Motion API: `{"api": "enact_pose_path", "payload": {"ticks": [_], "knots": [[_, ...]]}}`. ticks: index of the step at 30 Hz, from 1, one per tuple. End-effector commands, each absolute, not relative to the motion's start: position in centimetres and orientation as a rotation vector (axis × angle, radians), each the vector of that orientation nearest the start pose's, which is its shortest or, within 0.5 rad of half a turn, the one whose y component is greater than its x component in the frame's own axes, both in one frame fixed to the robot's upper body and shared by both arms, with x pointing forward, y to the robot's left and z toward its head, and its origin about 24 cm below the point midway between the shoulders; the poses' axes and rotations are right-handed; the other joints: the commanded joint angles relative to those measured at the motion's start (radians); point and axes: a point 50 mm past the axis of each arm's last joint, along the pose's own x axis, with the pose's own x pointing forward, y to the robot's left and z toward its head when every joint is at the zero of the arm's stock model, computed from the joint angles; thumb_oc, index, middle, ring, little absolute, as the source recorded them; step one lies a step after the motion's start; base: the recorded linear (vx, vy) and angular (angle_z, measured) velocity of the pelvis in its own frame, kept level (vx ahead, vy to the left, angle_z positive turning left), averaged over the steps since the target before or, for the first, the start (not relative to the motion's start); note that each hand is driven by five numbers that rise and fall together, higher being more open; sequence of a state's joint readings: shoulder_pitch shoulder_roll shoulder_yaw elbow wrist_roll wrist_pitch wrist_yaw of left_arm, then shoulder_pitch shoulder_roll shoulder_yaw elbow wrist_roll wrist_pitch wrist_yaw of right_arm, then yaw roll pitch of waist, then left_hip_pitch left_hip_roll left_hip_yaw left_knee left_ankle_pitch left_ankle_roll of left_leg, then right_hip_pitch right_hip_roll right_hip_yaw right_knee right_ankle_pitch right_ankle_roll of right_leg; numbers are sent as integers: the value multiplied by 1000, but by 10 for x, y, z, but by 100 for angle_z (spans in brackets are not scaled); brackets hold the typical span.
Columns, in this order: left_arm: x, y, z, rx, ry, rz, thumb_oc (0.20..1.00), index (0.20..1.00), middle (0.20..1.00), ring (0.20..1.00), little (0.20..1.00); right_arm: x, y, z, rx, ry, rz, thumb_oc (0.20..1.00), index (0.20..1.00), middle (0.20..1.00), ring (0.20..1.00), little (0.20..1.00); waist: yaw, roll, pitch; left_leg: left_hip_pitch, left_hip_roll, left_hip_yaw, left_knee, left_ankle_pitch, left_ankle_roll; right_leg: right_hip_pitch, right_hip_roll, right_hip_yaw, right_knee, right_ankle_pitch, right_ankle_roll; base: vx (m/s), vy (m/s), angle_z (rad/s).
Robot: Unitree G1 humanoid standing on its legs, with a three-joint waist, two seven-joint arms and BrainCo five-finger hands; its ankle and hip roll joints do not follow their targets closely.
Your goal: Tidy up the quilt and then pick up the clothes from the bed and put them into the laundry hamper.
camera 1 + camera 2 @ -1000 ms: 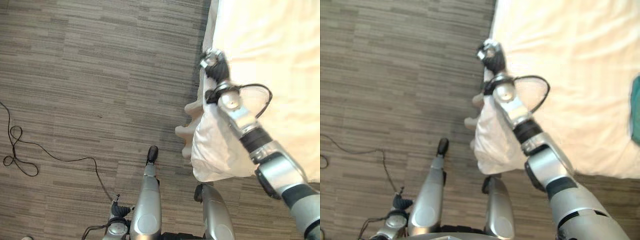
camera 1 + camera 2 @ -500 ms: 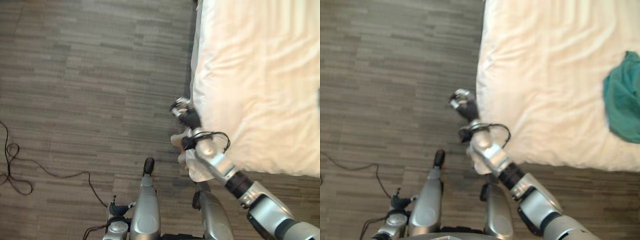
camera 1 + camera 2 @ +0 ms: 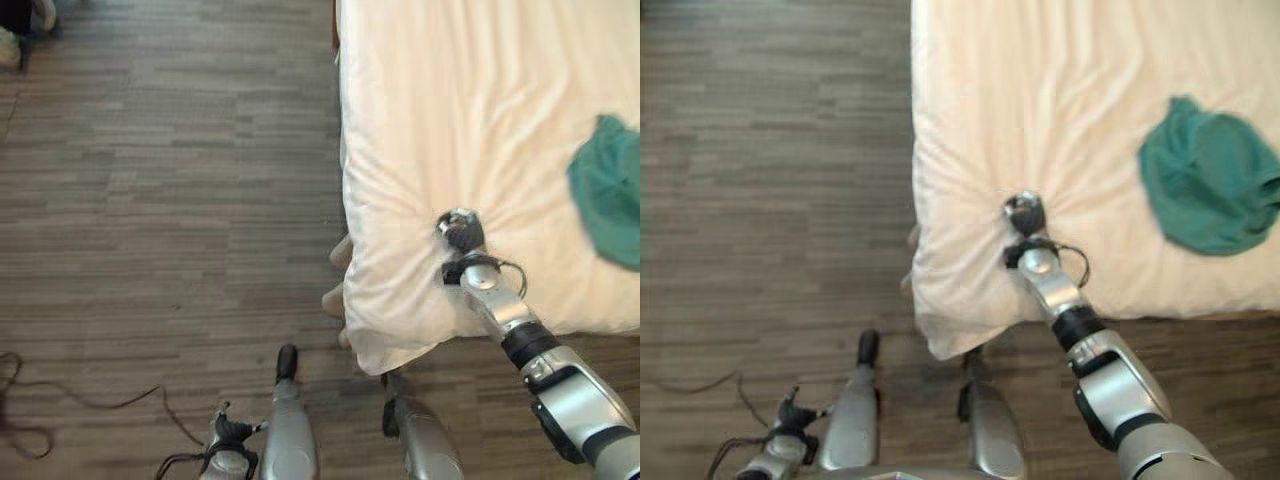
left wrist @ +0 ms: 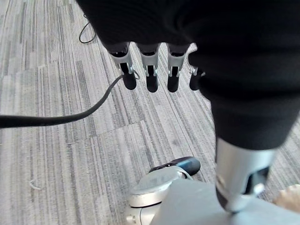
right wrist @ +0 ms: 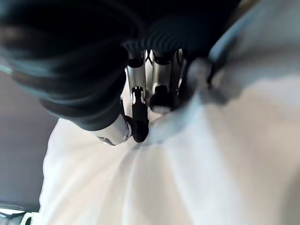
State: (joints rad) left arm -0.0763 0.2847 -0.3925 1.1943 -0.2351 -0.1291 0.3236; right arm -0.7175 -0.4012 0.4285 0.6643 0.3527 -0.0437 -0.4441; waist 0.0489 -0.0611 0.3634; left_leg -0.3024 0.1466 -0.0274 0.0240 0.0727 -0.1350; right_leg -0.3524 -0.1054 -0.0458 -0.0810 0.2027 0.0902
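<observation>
Quilt (image 3: 1040, 120), big and cream white, covered the bed and took up the head views from 12 o'clock round to 3 o'clock. Its corner hung over the bed edge near the middle of the view. Grey floor (image 3: 150, 200) lay on the 9 o'clock side. A green piece of clothes (image 3: 1205, 185) sat on the quilt at 2 o'clock, well apart from the right hand (image 3: 1025, 213). That hand rested on the quilt, with creases running out from it. The right wrist view showed what the head views could not: its fingers (image 5: 140, 126) were curled and pinching a fold of quilt. The left wrist view showed the left hand (image 4: 154, 70) over the floor, fingers straight and holding nothing.
</observation>
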Motion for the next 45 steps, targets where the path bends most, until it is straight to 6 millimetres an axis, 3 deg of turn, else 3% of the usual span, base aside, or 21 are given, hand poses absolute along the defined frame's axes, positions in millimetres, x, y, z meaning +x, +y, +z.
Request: {"api": "enact_pose_path", "payload": {"ticks": [1, 3, 4, 6, 7, 9, 10, 13, 15, 18, 21, 23, 24, 25, 26, 32, 35, 36, 38, 42, 45], "knots": [[141, 225, -144, 373, 940, 249, 1000, 1000, 1000, 1000, 1000, 366, -200, 76, -249, 102, -293, 200, 200, 200, 200, 200, 20, 45, 138, -87, -26, -44, 46, -7, 24, 61, -81, -6, 48, -107, 53, -134, 150, -8], [138, 221, -146, 365, 939, 249, 1000, 1000, 1000, 1000, 1000, 360, -205, 66, -234, 130, -309, 200, 200, 200, 200, 200, 13, 48, 141, -89, -28, -42, 44, -6, 24, 54, -82, -6, 52, -108, 51, -104, 152, -12], [132, 213, -149, 337, 942, 261, 1000, 1000, 1000, 1000, 1000, 337, -216, 32, -218, 222, -344, 200, 200, 200, 200, 200, -11, 50, 142, -79, -30, -32, 31, -5, 25, 48, -83, -1, 55, -107, 48, -97, 175, -13], [129, 211, -150, 331, 943, 276, 1000, 1000, 1000, 1000, 1000, 308, -225, -2, -216, 300, -373, 200, 200, 200, 200, 200, -29, 44, 136, -60, -31, -17, 19, -9, 28, 54, -84, 6, 51, -103, 50, -79, 126, -7], [128, 211, -150, 336, 941, 274, 1000, 1000, 1000, 1000, 1000, 303, -227, -7, -215, 317, -381, 200, 200, 200, 200, 200, -34, 43, 132, -61, -32, -15, 17, -8, 29, 52, -84, 6, 50, -101, 51, -64, 61, 0], [124, 213, -150, 367, 946, 281, 1000, 1000, 1000, 1000, 1000, 260, -242, -46, -202, 428, -429, 200, 200, 200, 200, 200, -56, 25, 105, -31, -29, 9, 4, -17, 32, 73, -82, 12, 35, -91, 56, -53, 39, 7], [123, 215, -150, 373, 949, 284, 1000, 1000, 1000, 1000, 1000, 252, -246, -53, -195, 453, -442, 200, 200, 200, 200, 200, -62, 19, 98, -21, -27, 15, 1, -20, 32, 82, -80, 15, 30, -89, 58, -38, 24, 25], [113, 226, -151, 413, 982, 306, 1000, 1000, 1000, 1000, 1000, 198, -256, -94, -122, 619, -497, 200, 200, 200, 200, 200, -90, -28, 34, 45, -19, 54, -8, -40, 42, 137, -65, 43, 4, -67, 75, -16, 6, 12], [110, 229, -152, 421, 998, 313, 1000, 1000, 1000, 1000, 1000, 184, -256, -104, -99, 670, -501, 200, 200, 200, 200, 200, -93, -42, 12, 69, -18, 64, -13, -46, 46, 154, -60, 53, -2, -60, 82, 32, -7, -15], [102, 236, -153, 437, 1026, 345, 1000, 1000, 1000, 1000, 1000, 143, -251, -130, -100, 837, -507, 200, 200, 200, 200, 200, -98, -71, -60, 149, -22, 85, -33, -58, 61, 207, -48, 72, -6, -42, 98, 59, 20, -21], [98, 239, -154, 414, 1043, 366, 1000, 1000, 1000, 1000, 1000, 122, -246, -141, -175, 950, -475, 200, 200, 200, 200, 200, -99, -72, -93, 201, -25, 94, -53, -60, 66, 241, -44, 74, -6, -40, 103, 83, 49, -23], [97, 237, -154, 387, 1046, 365, 1000, 1000, 1000, 1000, 1000, 98, -242, -153, -248, 1130, -440, 200, 200, 200, 200, 200, -97, -60, -114, 248, -31, 89, -73, -61, 71, 277, -43, 75, -6, -44, 105, 130, 161, -8], [96, 223, -158, 395, 1066, 309, 1000, 1000, 1000, 1000, 1000, 61, -240, -164, -205, 1393, -480, 1000, 1000, 1000, 1000, 1000, -94, -27, -140, 297, -44, 62, -88, -63, 72, 322, -45, 81, -6, -57, 103, 129, 170, -2], [96, 223, -158, 395, 1066, 308, 1000, 1000, 1000, 1000, 1000, 61, -240, -164, -205, 1393, -480, 1000, 1000, 1000, 1000, 1000, -94, -27, -139, 298, -44, 62, -88, -63, 72, 323, -45, 81, -6, -57, 103, 199, 223, -4], [95, 218, -160, 432, 1085, 256, 1000, 1000, 1000, 1000, 1000, 45, -239, -167, -160, 1472, -514, 1000, 1000, 1000, 1000, 1000, -97, -11, -155, 313, -52, 48, -86, -70, 73, 341, -49, 92, -5, -63, 103, 129, 94, 4], [81, 213, -165, 543, 1174, 134, 1000, 1000, 1000, 1000, 1000, 31, -240, -168, -134, 1531, -539, 1000, 1000, 1000, 1000, 1000, -141, 18, -188, 362, -66, 100, -69, -114, 77, 363, -79, 115, -4, -78, 124, 101, 18, -18], [71, 214, -167, 513, 1230, 182, 1000, 1000, 1000, 1000, 1000, 34, -242, -167, -230, 1519, -482, 1000, 1000, 1000, 1000, 1000, -152, 26, -180, 364, -48, 214, -31, -134, 77, 314, -121, 6, 59, -86, 146, -17, -83, -129], [67, 214, -168, 487, 1258, 223, 1000, 1000, 1000, 1000, 1000, 36, -244, -167, -270, 1520, -450, 1000, 1000, 1000, 1000, 1000, -155, 30, -164, 358, -25, 298, 1, -140, 78, 260, -146, -91, 117, -86, 157, -48, -189, -200], [64, 216, -168, 473, 1279, 257, 1000, 1000, 1000, 1000, 1000, 37, -246, -166, -296, 1523, -430, 1000, 1000, 1000, 1000, 1000, -165, 33, -144, 360, 5, 388, 20, -140, 73, 207, -166, -171, 158, -77, 165, 3, -226, -235], [67, 220, -167, 415, 1307, 308, 1000, 1000, 1000, 1000, 1000, 35, -252, -165, -328, 1520, -413, 1000, 1000, 1000, 1000, 1000, -184, 42, -122, 379, 43, 455, 68, -170, 49, 187, -165, -230, 180, -81, 170, 153, -164, -186], [75, 222, -165, 348, 1303, 353, 1000, 1000, 1000, 1000, 1000, 24, -259, -164, -302, 1556, -437, 1000, 1000, 1000, 1000, 1000, -227, 50, -114, 395, 87, 461, 164, -210, 26, 166, -134, -188, 204, -96, 142, 281, -242, -156]]}}
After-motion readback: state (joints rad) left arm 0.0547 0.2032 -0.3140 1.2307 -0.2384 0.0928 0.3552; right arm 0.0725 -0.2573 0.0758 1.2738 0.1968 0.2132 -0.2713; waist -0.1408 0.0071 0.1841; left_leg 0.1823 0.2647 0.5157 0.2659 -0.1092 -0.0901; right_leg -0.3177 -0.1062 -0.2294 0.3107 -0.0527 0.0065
